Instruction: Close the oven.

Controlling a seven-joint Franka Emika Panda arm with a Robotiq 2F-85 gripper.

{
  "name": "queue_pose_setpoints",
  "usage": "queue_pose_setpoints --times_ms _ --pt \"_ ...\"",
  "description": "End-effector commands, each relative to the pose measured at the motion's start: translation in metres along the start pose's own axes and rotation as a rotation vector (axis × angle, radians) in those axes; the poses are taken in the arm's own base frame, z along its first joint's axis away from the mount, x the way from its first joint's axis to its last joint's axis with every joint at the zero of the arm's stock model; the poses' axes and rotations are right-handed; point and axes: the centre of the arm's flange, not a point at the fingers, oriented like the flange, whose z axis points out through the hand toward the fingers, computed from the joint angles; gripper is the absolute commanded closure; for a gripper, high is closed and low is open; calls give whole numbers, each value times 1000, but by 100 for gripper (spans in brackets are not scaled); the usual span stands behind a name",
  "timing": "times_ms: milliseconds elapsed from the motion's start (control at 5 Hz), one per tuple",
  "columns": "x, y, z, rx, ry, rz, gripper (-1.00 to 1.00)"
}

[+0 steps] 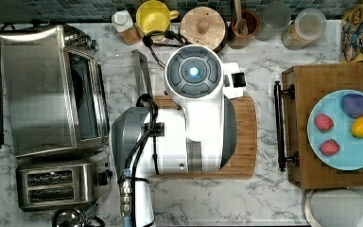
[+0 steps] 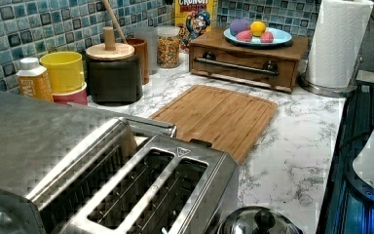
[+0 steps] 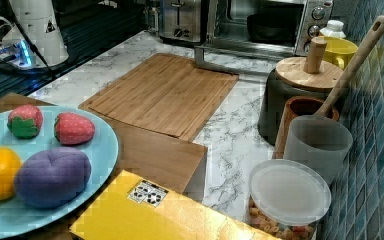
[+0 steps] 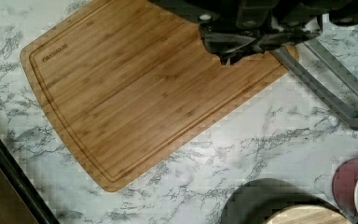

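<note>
poised above the bamboo cutting board (image 4: pixel 144 88), the franka's gripper (image 4: pixel 235 49) shows in the wrist view as dark hardware over the board's edge; whether it is released or clenched cannot be told. it grasps nothing visible. just beyond it, the grey bar handle (image 4: pixel 326 93) of the oven door (image 1: pixel 123 71) lies low over the marble counter (image 4: pixel 270 140).

from the top view, the white arm (image 1: pixel 194 109) hovers over the board at centre, while the oven (image 1: pixel 42 90) sits against the top view's left, its glass door dropped open toward the board and the dark cavity exposed. a two-slot toaster (image 1: pixel 56 183) stands just beside the oven. in the right view the open oven (image 3: pixel 265 25) appears at the far end of the counter, control knobs on the right view's right.

the door looks to be rigid steel and glass on a bottom hinge, moderately weighty and smooth, so a fingertip could slip. the sensible contact is likely the bar handle, hooked from beneath near its middle and lifted in an arc; the glass is best left untouched.

farther off, a blue plate (image 1: pixel 354 161) of toy fruit rests on a wooden box.
</note>
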Motion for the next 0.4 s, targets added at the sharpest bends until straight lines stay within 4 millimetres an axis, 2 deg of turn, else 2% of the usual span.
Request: queue_pose_setpoints --times_ms 200,400 --pt "-1 0 -2 4 5 -2 100" --pt "13 4 13 88 -58 -158 100"
